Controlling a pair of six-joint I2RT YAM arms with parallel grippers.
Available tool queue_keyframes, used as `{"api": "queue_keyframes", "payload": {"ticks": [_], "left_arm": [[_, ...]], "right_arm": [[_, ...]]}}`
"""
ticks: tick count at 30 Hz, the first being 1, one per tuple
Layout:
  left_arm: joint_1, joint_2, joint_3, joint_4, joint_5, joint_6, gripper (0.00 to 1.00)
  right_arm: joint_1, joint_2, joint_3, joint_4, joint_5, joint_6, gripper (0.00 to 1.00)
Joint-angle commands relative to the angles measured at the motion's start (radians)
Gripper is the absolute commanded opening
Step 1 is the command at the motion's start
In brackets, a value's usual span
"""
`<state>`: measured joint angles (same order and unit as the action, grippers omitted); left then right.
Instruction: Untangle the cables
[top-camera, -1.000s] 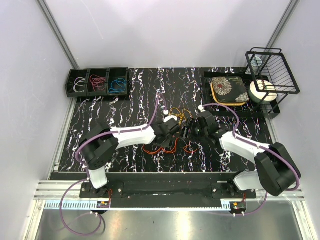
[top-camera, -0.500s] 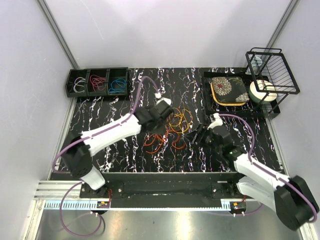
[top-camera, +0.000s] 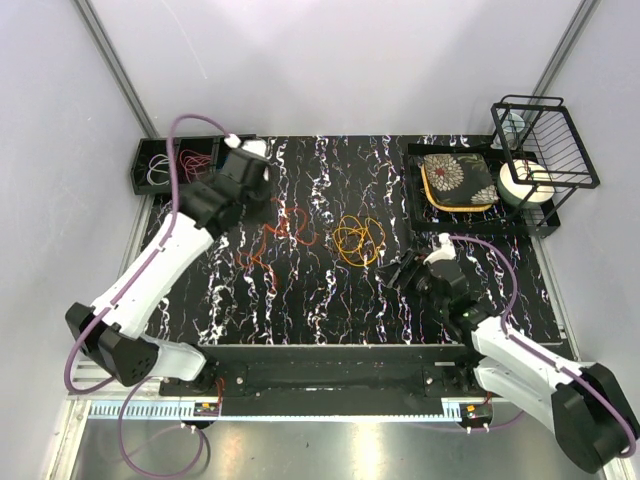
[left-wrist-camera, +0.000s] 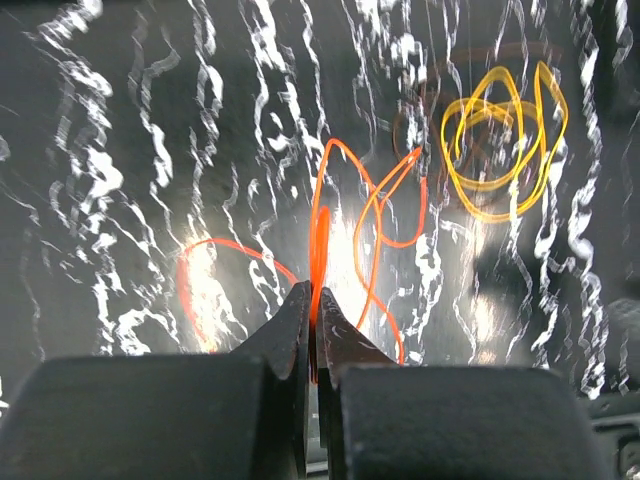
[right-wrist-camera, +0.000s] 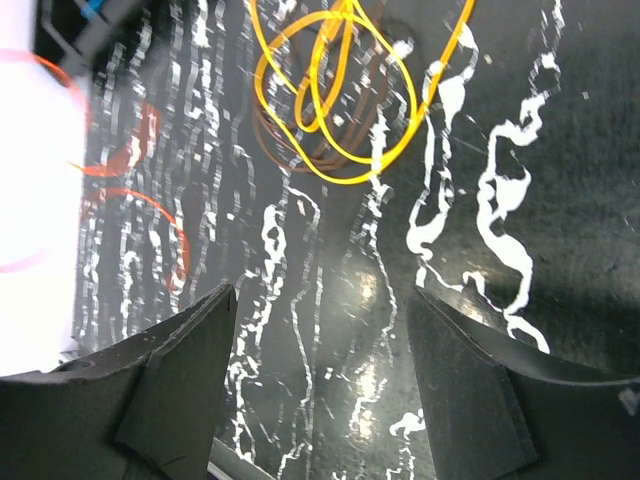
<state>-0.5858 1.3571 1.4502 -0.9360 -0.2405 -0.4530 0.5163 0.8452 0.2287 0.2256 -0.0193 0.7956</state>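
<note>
My left gripper (top-camera: 258, 208) is at the back left, close to the bins, shut on a thin orange-red cable (left-wrist-camera: 320, 225) that rises from between its fingertips (left-wrist-camera: 300, 300). More orange-red loops (top-camera: 285, 230) trail from it across the dark marbled table. A bundle of yellow cable loops (top-camera: 358, 240) lies apart at the table's middle, also visible as the yellow cable (left-wrist-camera: 505, 140) in the left wrist view and the yellow cable (right-wrist-camera: 335, 90) in the right wrist view. My right gripper (top-camera: 405, 272) hovers near the yellow bundle's right side, and the right gripper (right-wrist-camera: 322, 300) is open and holds nothing.
Black bins (top-camera: 150, 180) at the back left hold whitish (top-camera: 158, 172) and red loops (top-camera: 192, 160); my left arm covers part of them. A tray with a floral plate (top-camera: 455, 180) and a black wire rack (top-camera: 545, 140) stand at the back right.
The left arm has swung from the centre to the back left, dragging the orange-red cables away from the yellow bundle. The right gripper has stayed near the yellow bundle.
</note>
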Motion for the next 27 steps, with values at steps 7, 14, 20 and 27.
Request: {"api": "queue_keyframes", "payload": {"ticks": [7,14,20,27], "left_arm": [[0.196,0.086,0.33,-0.001,0.05,0.082,0.0],[0.306,0.227,0.567,-0.003,0.086,0.103,0.0],[0.385,0.358,0.789,0.023,0.116,0.146,0.0],[0.487,0.447,0.866,0.205,0.173,0.143,0.0]], "right_arm": [[-0.004,0.08,0.041,0.083,-0.036,-0.01,0.74],[-0.004,0.098,0.043,0.104,-0.054,-0.019,0.74],[-0.012,0.138,0.058,0.118,-0.079,-0.027,0.74],[-0.024,0.169,0.064,0.132,-0.099,-0.032,0.73]]}}
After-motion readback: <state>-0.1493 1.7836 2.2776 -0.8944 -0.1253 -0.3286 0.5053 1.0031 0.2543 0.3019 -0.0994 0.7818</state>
